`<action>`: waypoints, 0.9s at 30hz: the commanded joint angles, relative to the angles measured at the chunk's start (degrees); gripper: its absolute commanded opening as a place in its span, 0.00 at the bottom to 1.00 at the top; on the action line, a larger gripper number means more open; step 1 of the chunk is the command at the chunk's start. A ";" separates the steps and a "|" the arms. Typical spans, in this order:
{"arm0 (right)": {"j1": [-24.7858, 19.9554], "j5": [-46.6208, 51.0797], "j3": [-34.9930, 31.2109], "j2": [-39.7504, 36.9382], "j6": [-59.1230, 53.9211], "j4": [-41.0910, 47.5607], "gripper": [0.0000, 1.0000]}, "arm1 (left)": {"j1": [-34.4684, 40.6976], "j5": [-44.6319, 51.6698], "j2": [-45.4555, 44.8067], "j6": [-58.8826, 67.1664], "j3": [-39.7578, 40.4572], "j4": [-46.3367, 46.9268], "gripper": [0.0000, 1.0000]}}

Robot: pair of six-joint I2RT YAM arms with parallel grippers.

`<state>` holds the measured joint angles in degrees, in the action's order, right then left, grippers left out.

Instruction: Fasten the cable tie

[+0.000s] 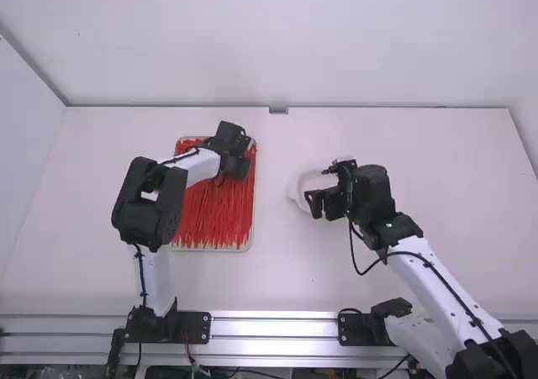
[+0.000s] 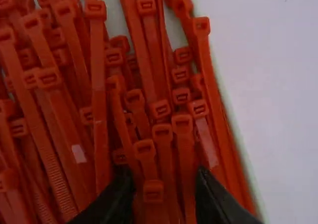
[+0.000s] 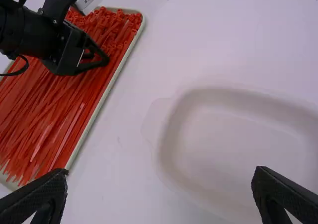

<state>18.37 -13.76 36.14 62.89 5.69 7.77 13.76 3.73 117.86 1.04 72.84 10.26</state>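
Hovering low over the tray (image 3: pixel 107 93) of red cable ties (image 2: pixel 99 85), the left gripper (image 2: pixel 164 196) is keeping its fingers (image 2: pixel 117 201) spread, with several tie heads lying between the tips. The right gripper (image 3: pixel 160 173) is hanging above a white dish (image 3: pixel 233 144) that is sitting on the tabletop (image 1: pixel 437 169) just beside the tray, its fingers splayed wide apart.
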 commanded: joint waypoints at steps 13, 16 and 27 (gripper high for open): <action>-0.24 0.04 1.77 0.44 0.07 -0.02 0.99 | -0.15 -2.95 -0.24 -3.04 -0.04 -0.68 0.32; 0.07 0.09 1.77 0.44 -0.13 -0.02 0.99 | -0.22 -2.95 -0.59 -3.19 -0.04 -0.74 0.32; -0.44 0.07 1.77 0.44 0.07 0.04 0.99 | -0.61 -3.13 -1.25 -4.57 -0.04 -0.68 0.33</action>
<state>17.98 -13.74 36.14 62.89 5.65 7.75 13.72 1.17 117.86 -2.87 72.84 9.41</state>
